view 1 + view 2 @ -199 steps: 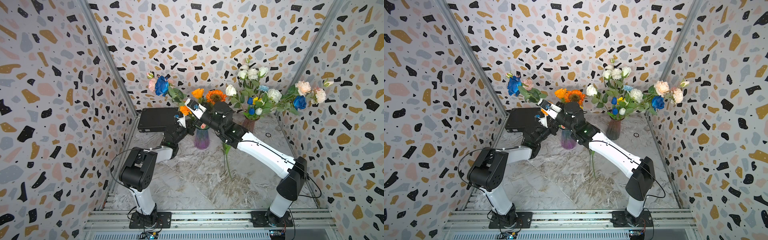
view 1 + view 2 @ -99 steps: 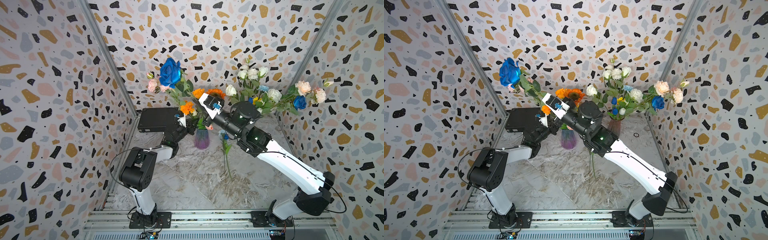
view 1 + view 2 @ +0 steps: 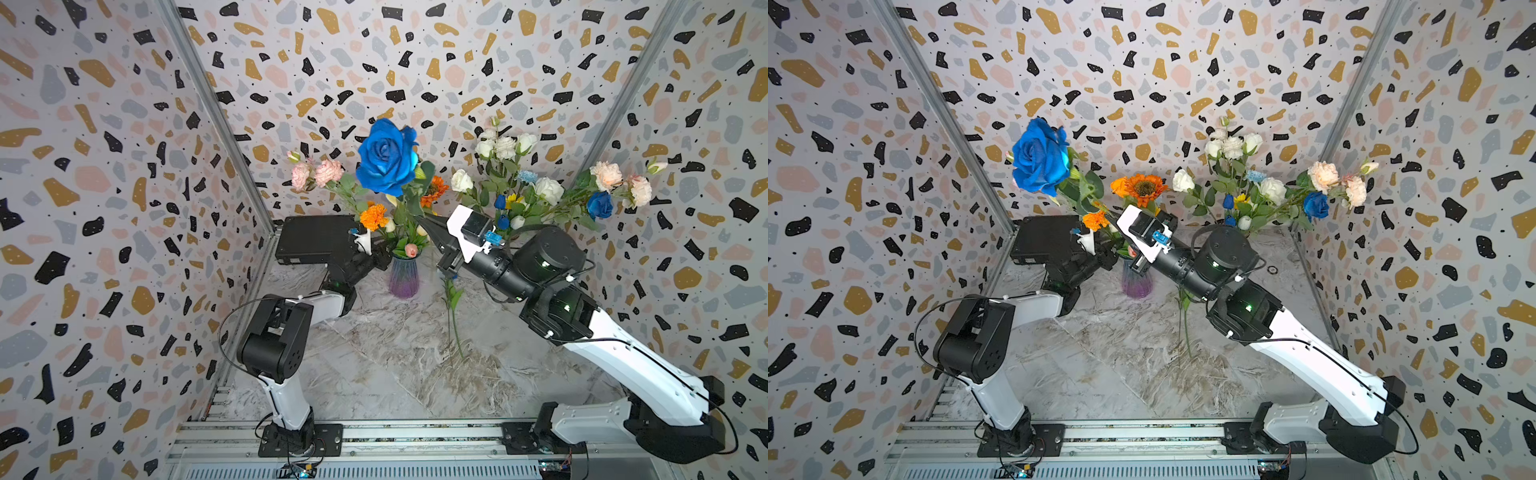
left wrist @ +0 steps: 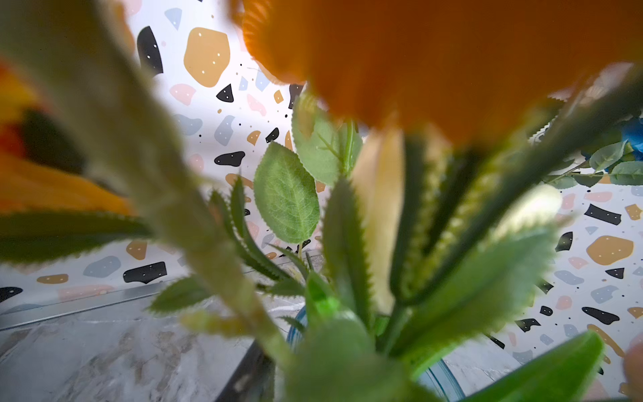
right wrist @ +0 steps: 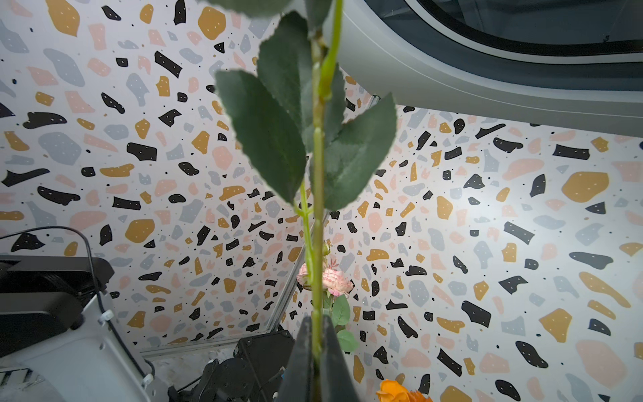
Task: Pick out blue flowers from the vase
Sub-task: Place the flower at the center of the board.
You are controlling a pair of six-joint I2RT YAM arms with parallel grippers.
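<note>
A deep blue rose (image 3: pixel 388 156) (image 3: pixel 1040 156) hangs high above the purple vase (image 3: pixel 403 276) (image 3: pixel 1136 284), its stem out of the bouquet. My right gripper (image 3: pixel 424 220) (image 5: pixel 316 322) is shut on its green stem (image 5: pixel 317 226) below the leaves. My left gripper (image 3: pixel 380 259) sits at the vase's neck. Its wrist view is filled with blurred leaves and the vase rim (image 4: pixel 440 379), so its jaws do not show. More blue flowers stand in the right bouquet: a blue rose (image 3: pixel 599 204) (image 3: pixel 1315 204), tulip buds (image 3: pixel 500 201) and a pale carnation (image 3: pixel 527 176).
A black box (image 3: pixel 316 241) sits at the back left. One green stem (image 3: pixel 453 316) (image 3: pixel 1185 328) lies on the marble floor, its head hidden under my right arm. Orange flowers (image 3: pixel 373 217) and pink carnations (image 3: pixel 316 174) stay in the purple vase.
My right gripper has risen and swung right, drawing the blue rose up out of the purple vase's bouquet. The left arm has stayed at the vase.
</note>
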